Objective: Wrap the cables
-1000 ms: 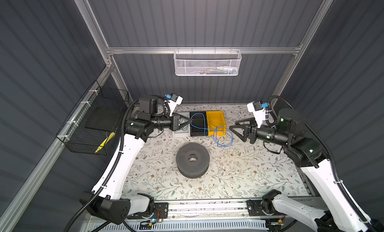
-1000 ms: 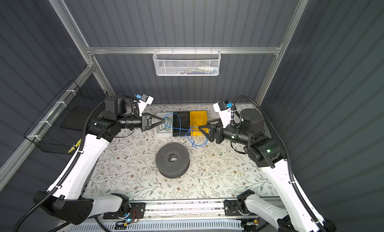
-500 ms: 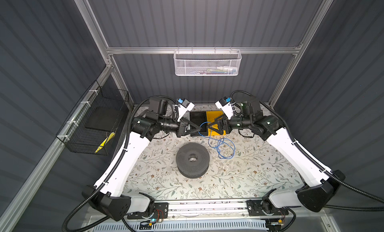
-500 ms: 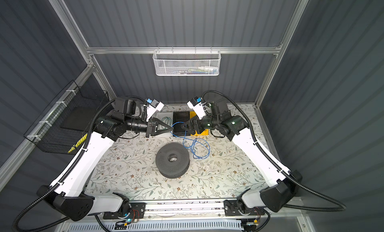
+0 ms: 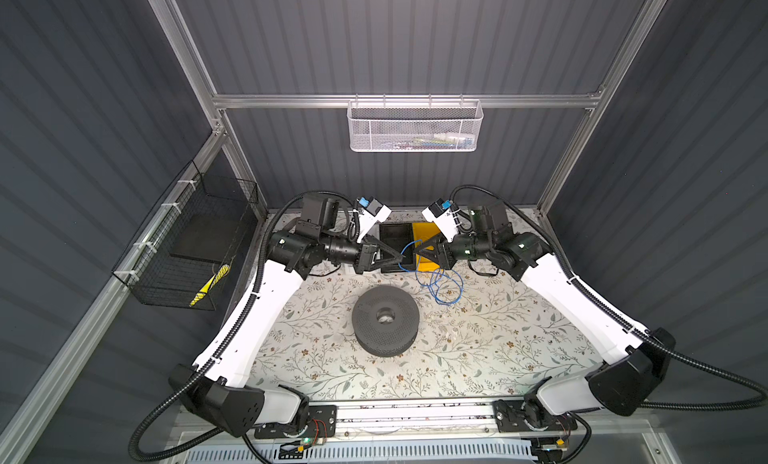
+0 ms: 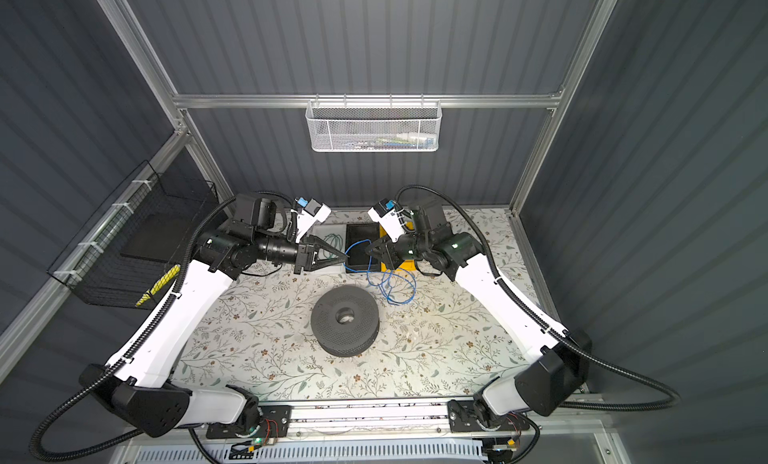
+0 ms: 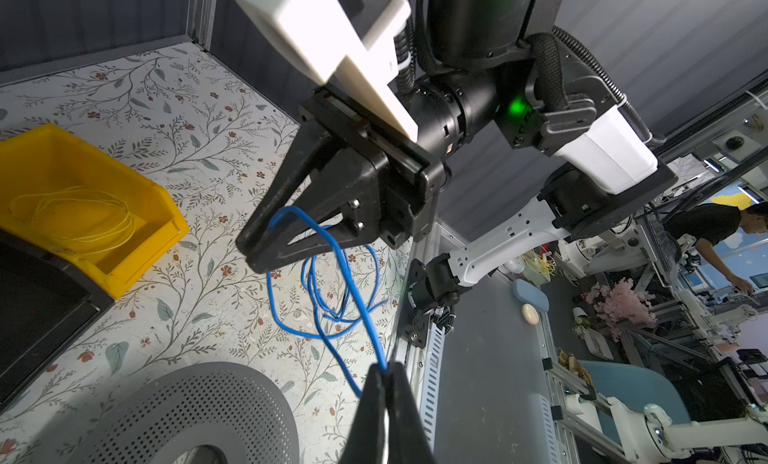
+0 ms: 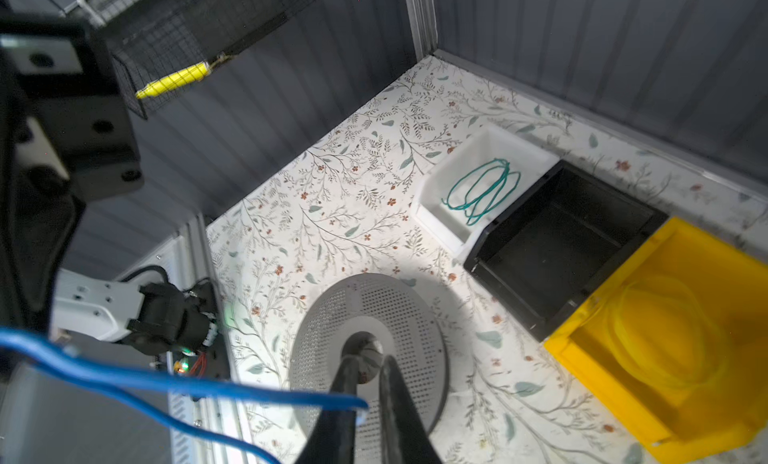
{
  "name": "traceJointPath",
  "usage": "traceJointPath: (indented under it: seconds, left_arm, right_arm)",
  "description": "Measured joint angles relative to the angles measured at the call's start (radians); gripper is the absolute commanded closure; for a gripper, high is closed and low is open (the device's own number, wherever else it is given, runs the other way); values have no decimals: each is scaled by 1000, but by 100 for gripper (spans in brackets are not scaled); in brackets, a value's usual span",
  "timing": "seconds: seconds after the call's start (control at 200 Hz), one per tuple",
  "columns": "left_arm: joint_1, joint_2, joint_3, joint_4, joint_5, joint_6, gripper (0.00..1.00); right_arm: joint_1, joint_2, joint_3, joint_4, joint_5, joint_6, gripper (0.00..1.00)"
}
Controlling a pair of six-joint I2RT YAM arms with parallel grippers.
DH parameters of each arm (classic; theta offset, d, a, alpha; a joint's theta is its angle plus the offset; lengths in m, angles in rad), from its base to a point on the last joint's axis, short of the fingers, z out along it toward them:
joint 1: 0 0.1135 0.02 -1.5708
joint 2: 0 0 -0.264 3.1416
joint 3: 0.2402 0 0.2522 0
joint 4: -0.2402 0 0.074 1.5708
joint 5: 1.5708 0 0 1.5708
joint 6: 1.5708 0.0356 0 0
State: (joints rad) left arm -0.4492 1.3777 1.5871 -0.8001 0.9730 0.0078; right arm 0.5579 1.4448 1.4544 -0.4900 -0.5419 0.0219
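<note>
The left end effector (image 7: 384, 368) clamps the blue cable (image 7: 286, 211); whether the right end effector (image 7: 253, 256) grips it I cannot tell; springy slack could slip out or tangle during winding.

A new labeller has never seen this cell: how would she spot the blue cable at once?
On the floral tabletop, look in front of the black bin and yellow bin at the far edge. The blue cable is pinched in the left claw and trails in loose loops onto the tabletop; it alone is bright blue and outside any bin.
</note>
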Motion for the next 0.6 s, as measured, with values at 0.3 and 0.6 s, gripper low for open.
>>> traceJointPath:
  seconds: [0.3, 0.6]
  left_arm:
    - [0, 4, 0, 1, -16, 12, 100]
    - [-7, 6, 0, 85, -99, -26, 100]
  right_arm:
    - [6, -110, -110, 101, 115, 7, 100]
    - [6, -193, -174, 177, 225, 100, 100]
